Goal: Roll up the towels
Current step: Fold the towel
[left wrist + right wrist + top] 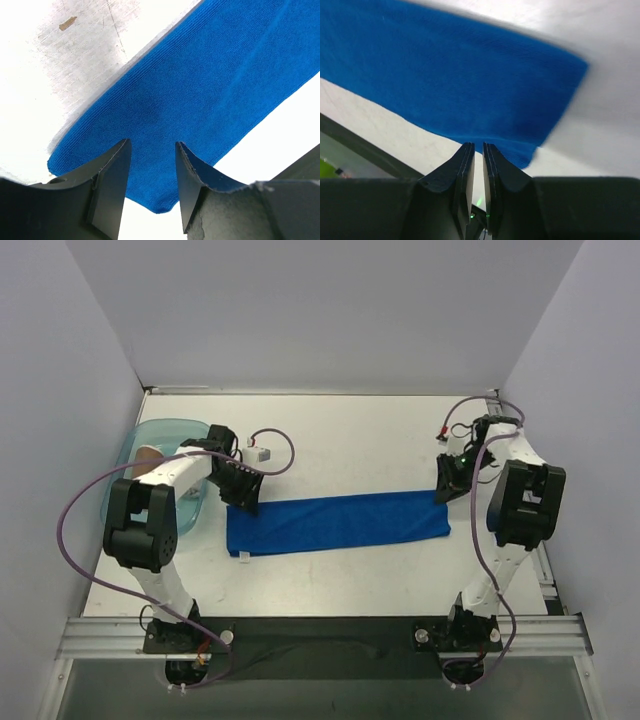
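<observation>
A royal-blue towel (pixel 338 522) lies on the white table as a long folded strip, with a small white tag (pixel 243 554) at its near left corner. My left gripper (pixel 243 500) hovers over the strip's far left end. In the left wrist view the left gripper (pixel 152 150) is open, with the towel (pixel 200 90) below it and nothing gripped. My right gripper (pixel 445 490) is at the strip's far right corner. In the right wrist view the right gripper (pixel 478 150) shows only a thin slit between its jaws, empty, just short of the towel (pixel 445 75).
A clear teal bin (pixel 135 445) stands at the left behind the left arm, with something tan (pixel 148 454) inside. A small white connector (pixel 262 452) on a purple cable lies behind the towel. Walls close in the back and sides. A metal rail (pixel 320 635) runs along the near edge.
</observation>
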Available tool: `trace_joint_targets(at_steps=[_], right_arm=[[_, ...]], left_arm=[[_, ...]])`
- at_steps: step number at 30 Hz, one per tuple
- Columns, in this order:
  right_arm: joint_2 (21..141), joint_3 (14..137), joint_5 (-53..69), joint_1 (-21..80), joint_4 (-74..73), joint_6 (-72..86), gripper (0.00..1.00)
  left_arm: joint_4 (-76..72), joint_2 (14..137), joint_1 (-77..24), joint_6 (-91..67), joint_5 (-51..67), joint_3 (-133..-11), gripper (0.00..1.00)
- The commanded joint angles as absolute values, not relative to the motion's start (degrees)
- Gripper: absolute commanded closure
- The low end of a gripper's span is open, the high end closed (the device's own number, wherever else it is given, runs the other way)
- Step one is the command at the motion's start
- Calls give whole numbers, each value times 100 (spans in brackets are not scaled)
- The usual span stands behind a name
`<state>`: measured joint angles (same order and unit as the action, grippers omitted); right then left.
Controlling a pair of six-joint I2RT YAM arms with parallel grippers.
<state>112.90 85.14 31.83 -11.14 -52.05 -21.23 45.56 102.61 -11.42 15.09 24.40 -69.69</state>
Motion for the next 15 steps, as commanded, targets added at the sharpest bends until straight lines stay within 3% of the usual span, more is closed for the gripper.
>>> trace_joint_targets(at_steps=[1,15], right_arm=[[11399,8087,2954,-660,-5722,-2329,86],[12023,8339,1020,-764,-5590,-2487,73]], left_arm=[[4342,10265,-1143,1319,2663,-7119,49],[4175,10801,-1187,1318,1978,-6899,49]])
